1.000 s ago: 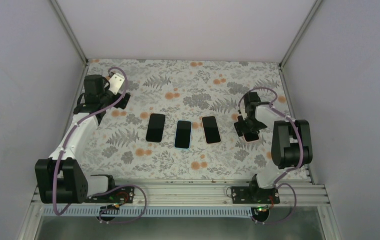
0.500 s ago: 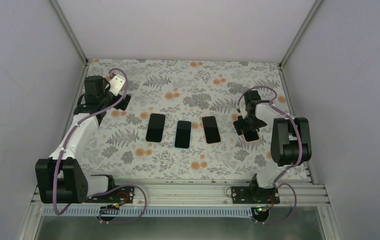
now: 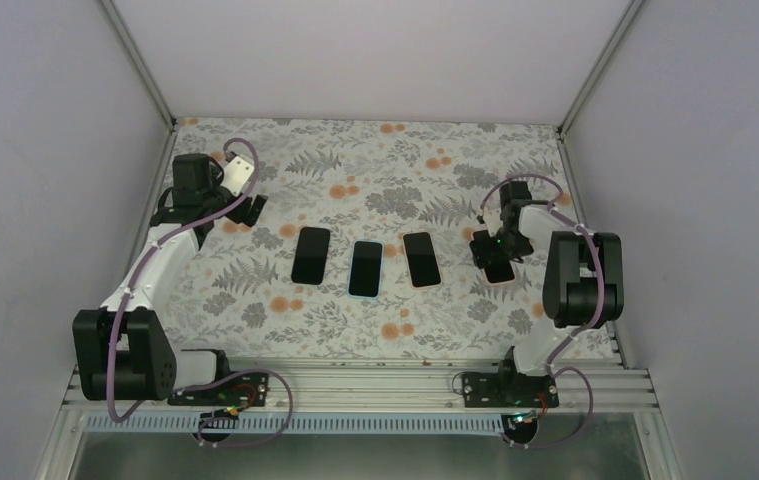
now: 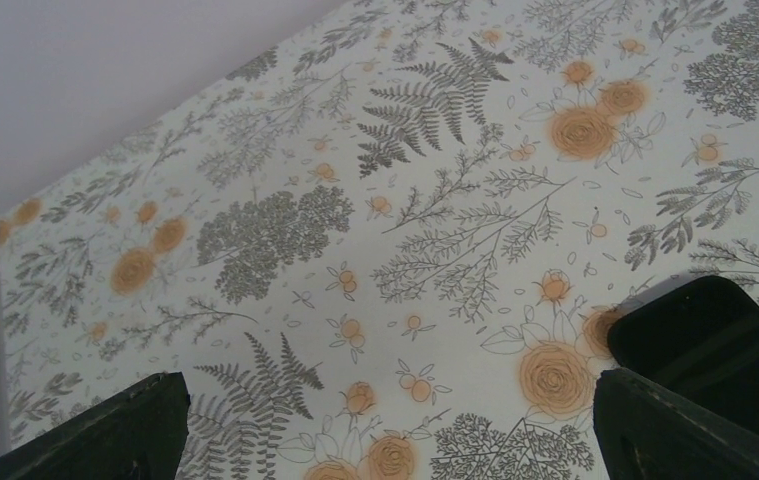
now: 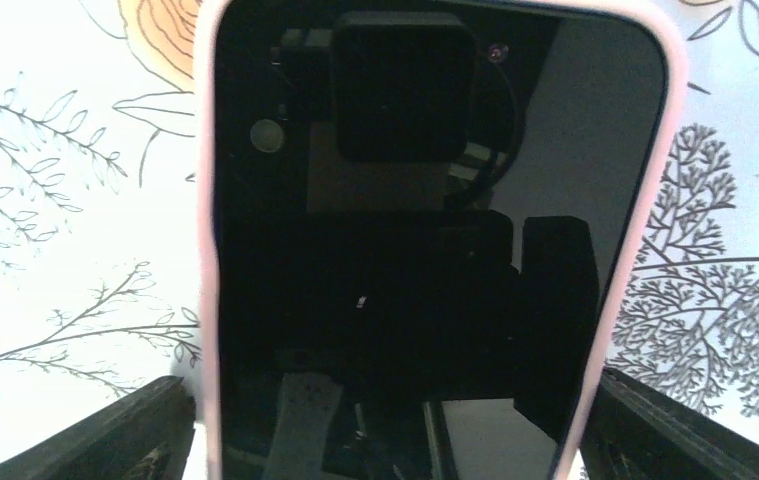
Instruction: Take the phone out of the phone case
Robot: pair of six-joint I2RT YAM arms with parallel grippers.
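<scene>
Phone [image 5: 425, 250] in pink case [image 5: 206, 250] lies between fingers of right pincer [image 5: 420, 430], spread wide (screen up).

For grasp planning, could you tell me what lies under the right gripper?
A phone in a pink case, screen up on the table; the case's back is covered.

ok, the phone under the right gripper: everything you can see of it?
The phone lies flat, screen up, on the right of the floral cloth. Its glossy black screen is dark and mirrors the wrist above. A pale pink case rims it; the phone sits inside. The open right gripper straddles the phone's middle; contact can't be told.
</scene>
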